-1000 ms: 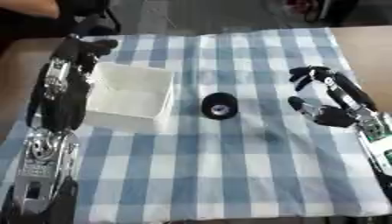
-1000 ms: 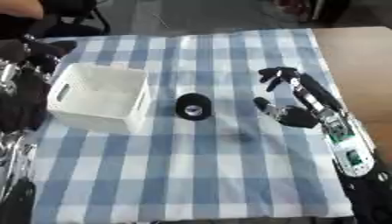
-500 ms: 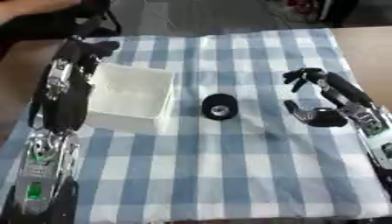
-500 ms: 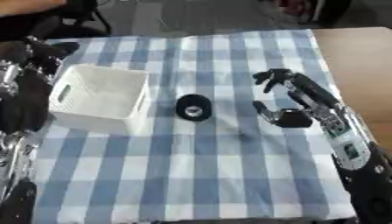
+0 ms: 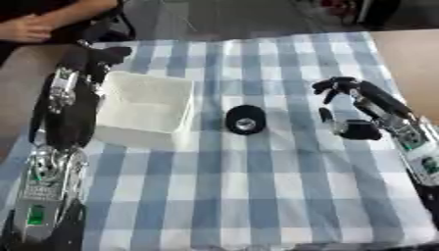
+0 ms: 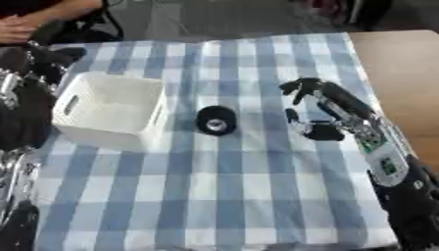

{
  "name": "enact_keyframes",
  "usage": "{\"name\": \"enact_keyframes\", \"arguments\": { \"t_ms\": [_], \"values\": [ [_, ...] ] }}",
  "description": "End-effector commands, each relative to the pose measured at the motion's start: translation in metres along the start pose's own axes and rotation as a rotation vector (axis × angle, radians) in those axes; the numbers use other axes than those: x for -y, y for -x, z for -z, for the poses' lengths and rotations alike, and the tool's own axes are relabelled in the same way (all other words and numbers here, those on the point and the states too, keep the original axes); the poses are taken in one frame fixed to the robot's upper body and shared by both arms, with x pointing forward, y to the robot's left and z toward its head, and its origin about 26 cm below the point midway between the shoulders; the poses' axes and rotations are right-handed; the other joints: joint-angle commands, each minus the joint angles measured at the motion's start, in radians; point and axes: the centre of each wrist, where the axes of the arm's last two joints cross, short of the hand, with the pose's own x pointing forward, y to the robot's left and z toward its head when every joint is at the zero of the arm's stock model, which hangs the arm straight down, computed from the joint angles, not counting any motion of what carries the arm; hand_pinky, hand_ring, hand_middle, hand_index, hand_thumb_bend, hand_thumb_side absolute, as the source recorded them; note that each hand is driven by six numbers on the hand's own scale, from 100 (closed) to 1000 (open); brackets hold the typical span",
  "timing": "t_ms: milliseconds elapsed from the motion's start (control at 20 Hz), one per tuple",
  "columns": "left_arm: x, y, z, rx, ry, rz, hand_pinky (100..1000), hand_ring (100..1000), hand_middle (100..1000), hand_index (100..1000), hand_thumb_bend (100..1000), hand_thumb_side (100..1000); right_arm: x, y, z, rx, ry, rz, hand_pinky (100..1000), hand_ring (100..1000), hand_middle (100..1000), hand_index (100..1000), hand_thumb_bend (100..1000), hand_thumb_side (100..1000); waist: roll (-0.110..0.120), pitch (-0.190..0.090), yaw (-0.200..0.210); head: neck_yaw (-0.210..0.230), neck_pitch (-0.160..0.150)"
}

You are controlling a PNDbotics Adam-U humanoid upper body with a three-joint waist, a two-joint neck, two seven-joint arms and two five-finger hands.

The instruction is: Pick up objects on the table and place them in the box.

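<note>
Blue-and-white checked cloth (image 5: pixel 257 186) covers the desk (image 6: pixel 394 59), whose bare tan top shows at the right edge. White box (image 5: pixel 146 109) sits on the cloth left of centre, open side up, nothing visible inside. Black roll (image 5: pixel 245 119), tape-like with a pale core, lies on the cloth just right of the box, apart from it, not touching either hand. Right robot hand (image 5: pixel 356 110) comes in from the right, palm toward the roll, fingers spread and partly curled, thumb low near the cloth; it holds nothing and a clear gap separates it from the roll. The thumb does not touch the cloth. Left robot hand (image 5: pixel 101 56) is at the upper left, beside the far-left corner of the box, with its black-and-silver arm running down the left edge of the view; fingers are too dark and bunched to tell if they are apart or together. Roll is between box and right robot hand, closer to the box.
</note>
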Motion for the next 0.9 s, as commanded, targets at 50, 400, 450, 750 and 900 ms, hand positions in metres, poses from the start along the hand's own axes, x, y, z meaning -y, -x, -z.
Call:
{"name": "enact_keyframes", "arguments": {
  "t_ms": [50, 400, 450, 750, 900],
  "values": [
    [0.001, -0.005, 0.006, 0.030, 0.011, -0.003, 907, 734, 951, 641, 100, 941, 0.017, 0.000, 0.004, 0.011, 0.013, -0.044, 921, 633, 738, 891, 100, 258, -0.001, -0.013, 0.003, -0.007, -0.011],
    [0.002, -0.005, 0.006, 0.029, 0.014, -0.005, 908, 735, 951, 640, 100, 941, 0.023, -0.004, 0.011, 0.051, 0.003, -0.068, 919, 641, 744, 898, 176, 352, -0.001, -0.013, 0.007, -0.010, -0.013],
    [0.002, -0.005, 0.006, 0.029, 0.014, -0.006, 908, 735, 951, 640, 100, 941, 0.023, -0.004, 0.013, 0.058, 0.000, -0.072, 919, 643, 746, 899, 204, 378, -0.001, -0.013, 0.008, -0.011, -0.013],
    [0.003, -0.004, 0.006, 0.030, 0.015, -0.010, 908, 735, 952, 640, 100, 941, 0.024, -0.006, 0.018, 0.081, -0.018, -0.085, 918, 646, 746, 899, 205, 385, 0.001, -0.013, 0.012, -0.013, -0.013],
    [0.003, -0.004, 0.006, 0.031, 0.016, -0.011, 908, 736, 952, 640, 100, 941, 0.023, -0.007, 0.020, 0.083, -0.028, -0.088, 917, 647, 747, 900, 194, 382, 0.001, -0.012, 0.014, -0.015, -0.013]
  ]
}}
